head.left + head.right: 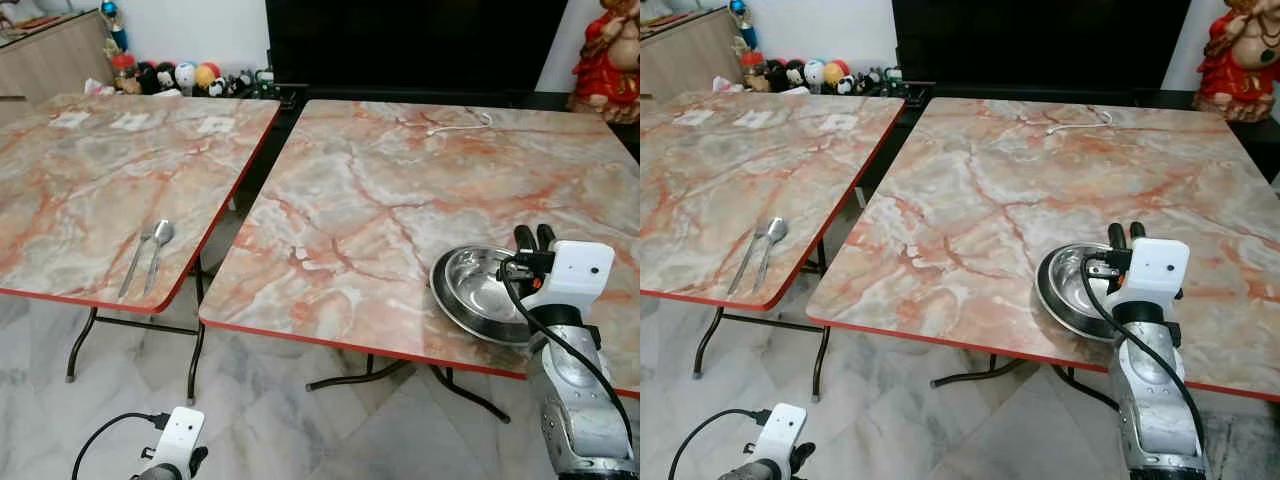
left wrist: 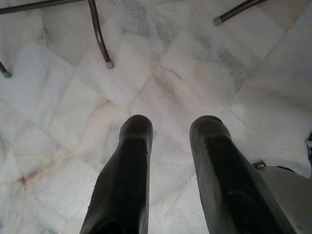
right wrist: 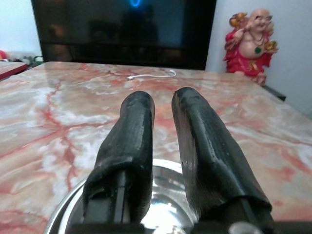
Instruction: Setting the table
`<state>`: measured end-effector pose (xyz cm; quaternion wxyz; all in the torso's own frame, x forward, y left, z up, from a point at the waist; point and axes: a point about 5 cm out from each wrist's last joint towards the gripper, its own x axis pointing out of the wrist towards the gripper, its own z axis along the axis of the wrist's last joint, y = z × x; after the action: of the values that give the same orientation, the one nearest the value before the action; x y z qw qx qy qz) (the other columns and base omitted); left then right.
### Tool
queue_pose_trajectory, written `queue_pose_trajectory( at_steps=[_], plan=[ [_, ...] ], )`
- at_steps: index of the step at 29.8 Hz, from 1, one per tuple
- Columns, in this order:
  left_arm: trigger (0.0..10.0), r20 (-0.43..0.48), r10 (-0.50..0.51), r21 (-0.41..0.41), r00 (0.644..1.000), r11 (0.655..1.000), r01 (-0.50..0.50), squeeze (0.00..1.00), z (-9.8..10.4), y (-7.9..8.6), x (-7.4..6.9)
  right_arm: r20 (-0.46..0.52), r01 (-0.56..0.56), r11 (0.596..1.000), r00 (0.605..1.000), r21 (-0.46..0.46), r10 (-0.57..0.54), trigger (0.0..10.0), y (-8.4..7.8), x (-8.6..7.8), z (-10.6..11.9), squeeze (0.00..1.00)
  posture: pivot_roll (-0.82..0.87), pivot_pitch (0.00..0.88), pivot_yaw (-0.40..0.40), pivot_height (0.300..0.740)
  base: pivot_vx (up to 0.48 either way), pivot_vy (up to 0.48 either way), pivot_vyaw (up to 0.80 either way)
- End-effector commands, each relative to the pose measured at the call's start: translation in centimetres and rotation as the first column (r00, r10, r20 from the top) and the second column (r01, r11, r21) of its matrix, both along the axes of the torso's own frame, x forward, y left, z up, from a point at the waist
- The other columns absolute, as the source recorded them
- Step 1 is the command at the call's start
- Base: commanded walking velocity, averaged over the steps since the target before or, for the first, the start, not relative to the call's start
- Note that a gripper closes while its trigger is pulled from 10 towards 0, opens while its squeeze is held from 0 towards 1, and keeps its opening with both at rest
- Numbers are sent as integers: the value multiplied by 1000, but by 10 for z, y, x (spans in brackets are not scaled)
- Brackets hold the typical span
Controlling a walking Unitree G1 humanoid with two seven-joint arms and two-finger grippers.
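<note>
Right end effector [image 1: 533,238] hovers over the steel bowl [image 1: 478,292], fingers a narrow gap apart, gripping nothing; bowl sits near the front edge of the right bench [image 1: 400,190]; spoon [image 1: 158,250] and fork [image 1: 134,264] lie side by side on the left bench [image 1: 80,180]; left end effector [image 2: 170,165] hangs low over the floor [image 2: 185,73], fingers apart, empty.

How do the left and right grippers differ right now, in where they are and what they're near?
The right gripper is raised over the right table, just above the steel bowl; the left gripper hangs low beside the table legs, pointing at the marble floor. The right gripper's fingers stand a narrow gap apart; the left's fingers are spread wider. Both are open, holding nothing, with black fingers.
</note>
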<state>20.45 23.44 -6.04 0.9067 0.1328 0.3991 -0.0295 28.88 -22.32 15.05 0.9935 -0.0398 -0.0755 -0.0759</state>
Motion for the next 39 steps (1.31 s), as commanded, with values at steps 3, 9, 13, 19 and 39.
queue_pose_trajectory(
  at_steps=[3, 9, 13, 19, 39],
  plan=[
    [10000, -31, 45, 6, 999, 999, -45, 0, -4, 7, -9, -14, -51, 999, 999, -5, 51, 10000, 6, -1, -5, 0, 12, 0, 19, 740, 0, 0, 0],
    [10000, -40, 62, 12, 997, 998, -62, 0, -5, 10, -11, 2, -80, 995, 997, 56, 80, 10000, 21, -1, -10, 0, 21, 0, 25, 740, 0, 284, 0],
    [10000, -41, 58, 16, 997, 998, -57, 0, -5, 10, -11, 5, -97, 993, 995, 65, 97, 10000, 28, -1, -12, 0, 22, 0, 25, 740, 0, 480, 0],
    [10000, -40, 55, 14, 998, 998, -54, 0, -5, 9, -11, 11, -114, 991, 993, 75, 114, 10000, 33, -1, -13, 0, 24, 0, 24, 740, 0, 480, 0],
    [10000, -28, 70, 3, 997, 998, -70, 0, -3, 6, -7, 48, -171, 983, 985, 68, 168, 10000, 56, 10, -5, 0, 24, 0, 13, 740, 0, 480, 0]
  ],
)
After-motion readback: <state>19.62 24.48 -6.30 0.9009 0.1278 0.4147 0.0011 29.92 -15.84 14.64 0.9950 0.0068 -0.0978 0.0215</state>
